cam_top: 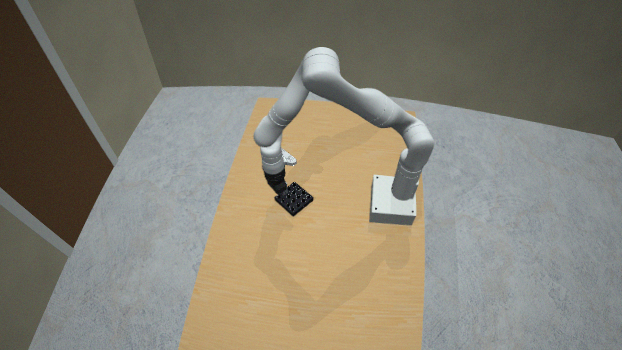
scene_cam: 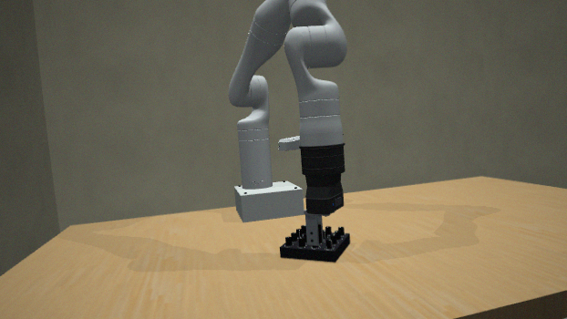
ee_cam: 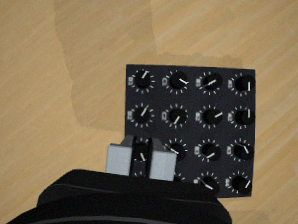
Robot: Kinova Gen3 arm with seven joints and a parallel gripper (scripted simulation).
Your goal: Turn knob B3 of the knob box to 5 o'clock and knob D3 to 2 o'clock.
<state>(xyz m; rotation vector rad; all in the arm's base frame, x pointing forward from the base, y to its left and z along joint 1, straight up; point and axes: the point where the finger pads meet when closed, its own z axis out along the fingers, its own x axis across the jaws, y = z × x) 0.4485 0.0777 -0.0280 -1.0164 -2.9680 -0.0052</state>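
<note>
On the worktop (cam_top: 325, 270) (scene_cam: 182, 287) (ee_cam: 30, 50), the knob box (cam_top: 294, 214) (scene_cam: 310, 255) (ee_cam: 192, 134) could skid if wrist torque drags it. The tool (cam_top: 286, 193) (scene_cam: 314, 244) (ee_cam: 141, 151) looks clamped on knob D3 (ee_cam: 140, 150), at 8 o'clock from the box's centre in the wrist view; overturning or an off-axis lift could spoil its setting.

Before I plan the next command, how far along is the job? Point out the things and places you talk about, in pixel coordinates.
Knob B3 (ee_cam: 211, 150) looks done: its line points near 5 o'clock. In hand is knob D3 (ee_cam: 140, 150), between the gripper's (cam_top: 286, 193) (scene_cam: 314, 243) (ee_cam: 141, 155) fingers, its line near 2. Left: probably confirm D3, release and withdraw. I cannot verify the other knobs' starting marks.
</note>
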